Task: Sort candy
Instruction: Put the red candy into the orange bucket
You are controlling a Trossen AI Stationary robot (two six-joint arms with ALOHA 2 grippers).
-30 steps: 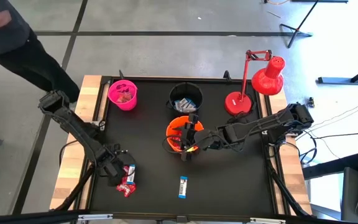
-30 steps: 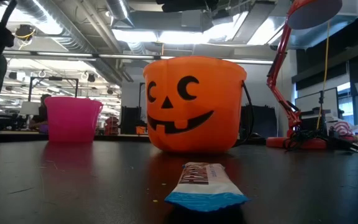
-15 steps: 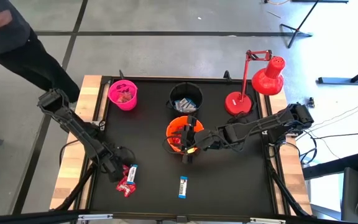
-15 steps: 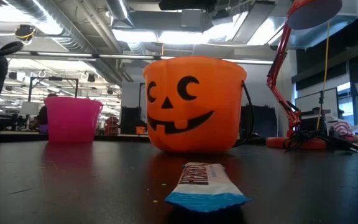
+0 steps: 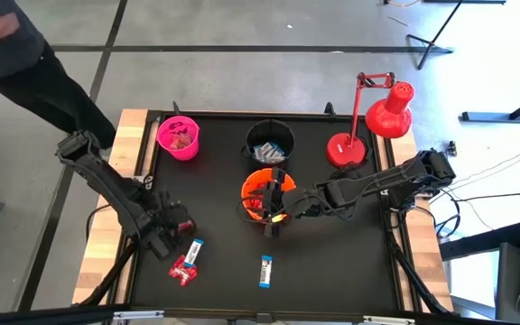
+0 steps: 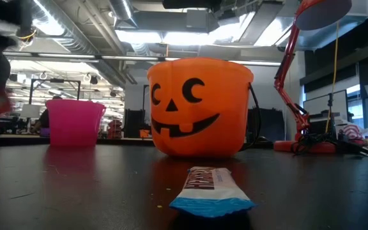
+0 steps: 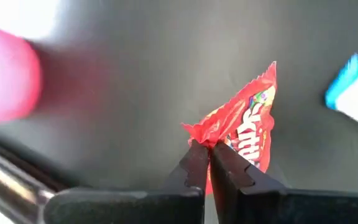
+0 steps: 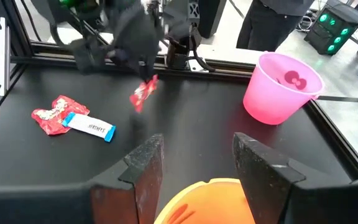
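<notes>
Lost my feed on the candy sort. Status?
Left claw shut on a red packet, lifted off the table. Right claw open, waiting over the orange bucket. Nothing in the way toward the pink bucket.

Red packet point(image 7: 244, 127), orange bucket point(image 6: 199, 107), pink bucket point(image 6: 74, 121).

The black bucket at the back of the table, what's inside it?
From above, the black bucket holds a few pale blue-and-white wrapped candies on its bottom. How many cannot be told, and the low view shows nothing of it: the orange bucket covers it.
</notes>
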